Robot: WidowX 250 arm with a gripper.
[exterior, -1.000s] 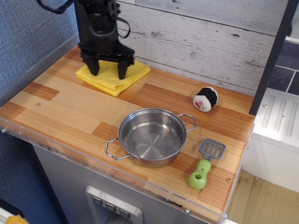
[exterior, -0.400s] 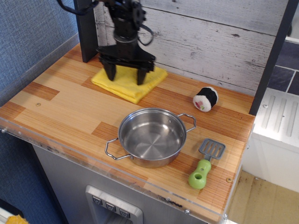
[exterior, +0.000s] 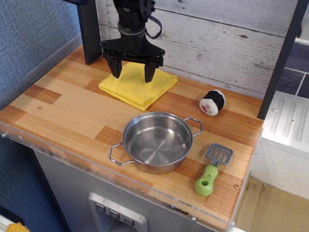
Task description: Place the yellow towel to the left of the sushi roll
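Observation:
The yellow towel [exterior: 139, 88] lies flat and folded on the wooden counter at the back, to the left of the sushi roll [exterior: 212, 102], with a strip of bare wood between them. The sushi roll is black with a white end and a pink centre, and lies on its side near the back wall. My black gripper [exterior: 132, 73] hangs over the back part of the towel with its two fingers [exterior: 116, 70] spread wide and nothing between them. I cannot tell whether the tips touch the cloth.
A steel pot [exterior: 157, 141] with two handles stands at the front middle. A grey spatula with a green handle [exterior: 211, 170] lies at the front right. A dark post [exterior: 89, 30] stands at the back left by the plank wall.
The towel has slid to the right along the back of the counter with the gripper, closer to the sushi roll. The gripper now stands a little higher over it.

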